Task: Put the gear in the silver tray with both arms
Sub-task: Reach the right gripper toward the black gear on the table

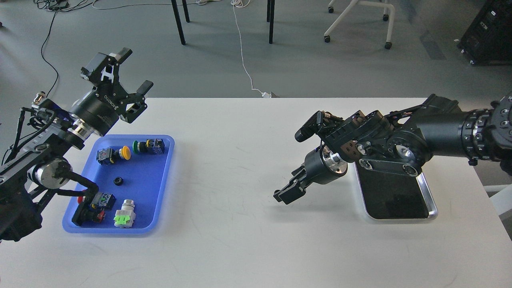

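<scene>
Nearest, the blue tray is holding push-button switches and a small black gear at its middle. The silver tray is lying at the right, partly under the right arm. The right gripper is hovering above the table; its spread cannot be told. Farther back, the left gripper, bearing white lettering that reads ROBOTIQ, is gaping wide, holding nothing.

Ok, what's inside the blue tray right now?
The blue tray holds several push-button switches and a small black gear. The left arm covers its left edge, hiding anything there.
</scene>
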Controlling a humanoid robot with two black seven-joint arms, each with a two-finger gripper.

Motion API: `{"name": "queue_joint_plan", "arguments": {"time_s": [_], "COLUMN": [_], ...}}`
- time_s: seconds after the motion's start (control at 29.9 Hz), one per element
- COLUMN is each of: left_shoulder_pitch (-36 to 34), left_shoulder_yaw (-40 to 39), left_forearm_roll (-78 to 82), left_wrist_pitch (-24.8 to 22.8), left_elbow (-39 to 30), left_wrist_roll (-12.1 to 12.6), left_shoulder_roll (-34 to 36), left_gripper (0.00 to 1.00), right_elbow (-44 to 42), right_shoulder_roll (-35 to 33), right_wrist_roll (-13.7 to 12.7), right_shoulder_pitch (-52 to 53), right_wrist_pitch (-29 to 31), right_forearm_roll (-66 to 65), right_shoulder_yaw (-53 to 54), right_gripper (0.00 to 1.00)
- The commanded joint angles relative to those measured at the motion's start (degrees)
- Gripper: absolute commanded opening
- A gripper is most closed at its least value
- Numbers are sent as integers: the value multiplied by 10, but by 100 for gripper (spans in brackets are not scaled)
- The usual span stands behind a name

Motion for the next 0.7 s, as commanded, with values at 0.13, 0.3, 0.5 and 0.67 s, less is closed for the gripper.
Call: {"name": "queue_joint_plan", "arguments": {"time_s": [0.13, 0.3, 0.5, 0.67], "left_shoulder_pitch": [13, 13, 13, 13], "left_shoulder_yaw": [-8, -9, -15, -17], "left_forearm_roll": [1, 0, 0, 0], "left_wrist_pitch": [0, 0, 0, 0], "left_elbow": [-19, -19, -19, -19], "left_wrist_roll": [0, 0, 0, 0], "left_shoulder_roll": [1, 1, 1, 1], "left_gripper": [98, 98, 98, 98], "right_elbow": [-1, -11, -29, -38], "right_shoulder_roll": [27, 34, 54, 54], "right_wrist_roll": [0, 0, 0, 0], "right_shoulder_pitch": [0, -1, -5, -9], "right_wrist_pitch": [-59, -80, -97, -97], "right_forearm_roll": [-5, -5, -3, -1], "right_shoulder_yaw": [-37, -53, -63, -65], "right_gripper": [77, 76, 76, 76]}}
